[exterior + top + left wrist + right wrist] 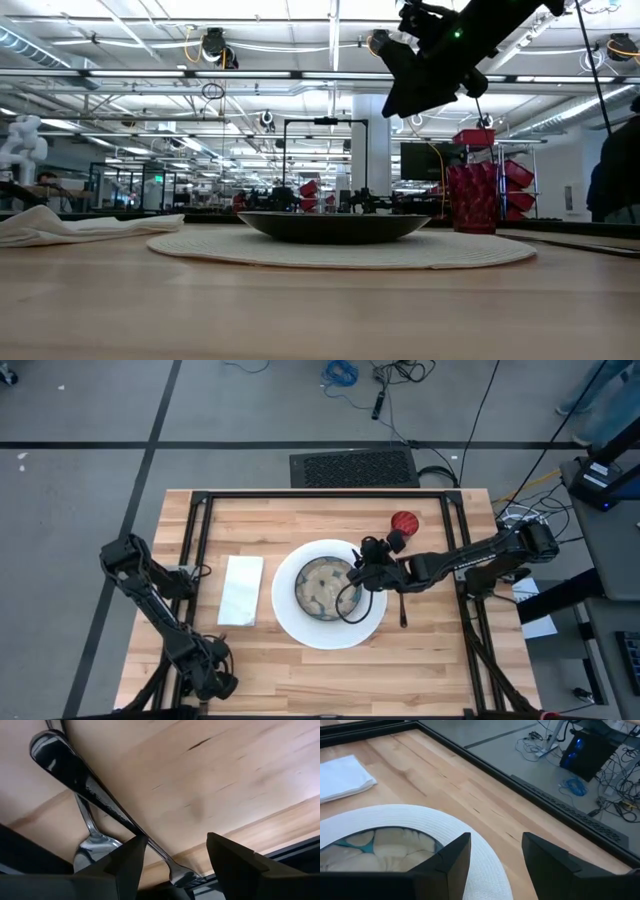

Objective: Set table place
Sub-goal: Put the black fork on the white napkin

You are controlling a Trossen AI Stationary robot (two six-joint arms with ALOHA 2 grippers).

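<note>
A big white placemat lies mid-table with a patterned bowl on it. To the placemat's left a white napkin lies flat. A red cup stands at the far right, and a dark piece of cutlery lies right of the placemat. My left gripper is open, pointing down at the table's near left edge, over two dark pieces of cutlery that lie crossed on the wood. My right gripper hangs open above the placemat's right rim, holding nothing. My left gripper stands with one finger right at the shaft of the longer piece of cutlery, which lies flat on the table. Whether the finger touches it, I cannot tell.
The table's black frame runs along its edges, and its near edge is close to my left gripper. Bare wood lies between napkin and near edge.
</note>
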